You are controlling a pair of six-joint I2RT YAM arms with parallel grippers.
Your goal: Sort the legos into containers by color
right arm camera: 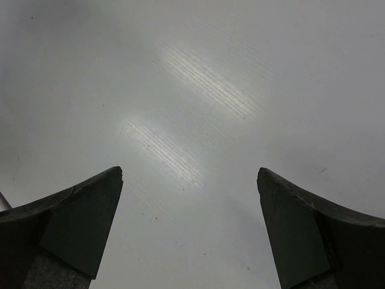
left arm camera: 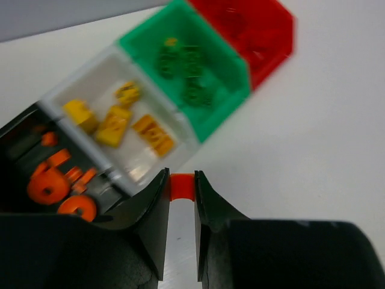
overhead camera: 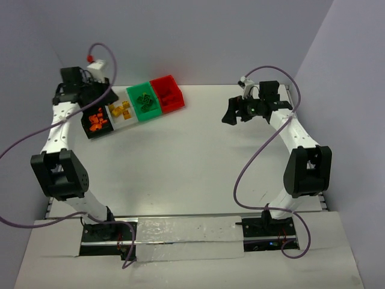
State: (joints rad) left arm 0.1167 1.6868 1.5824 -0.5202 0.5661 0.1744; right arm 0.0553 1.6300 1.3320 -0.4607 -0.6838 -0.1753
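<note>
My left gripper [left arm camera: 181, 182] is shut on a small orange-red lego [left arm camera: 181, 186], pinched at the fingertips above the table, high over the white container. In the top view that gripper [overhead camera: 101, 100] hovers over the left end of the row of containers. The row runs black [overhead camera: 88, 129], white [overhead camera: 129, 121], green [overhead camera: 153, 111], red [overhead camera: 174, 102]. Orange legos [left arm camera: 45, 186] lie in the black one, yellow legos [left arm camera: 114, 126] in the white one, green legos [left arm camera: 192, 63] in the green one. My right gripper [right arm camera: 189, 174] is open over bare table, far right [overhead camera: 231, 112].
The containers sit at the back left of the white table [overhead camera: 180, 156], touching side by side. Grey walls close the back and the right side. Purple cables loop beside both arms.
</note>
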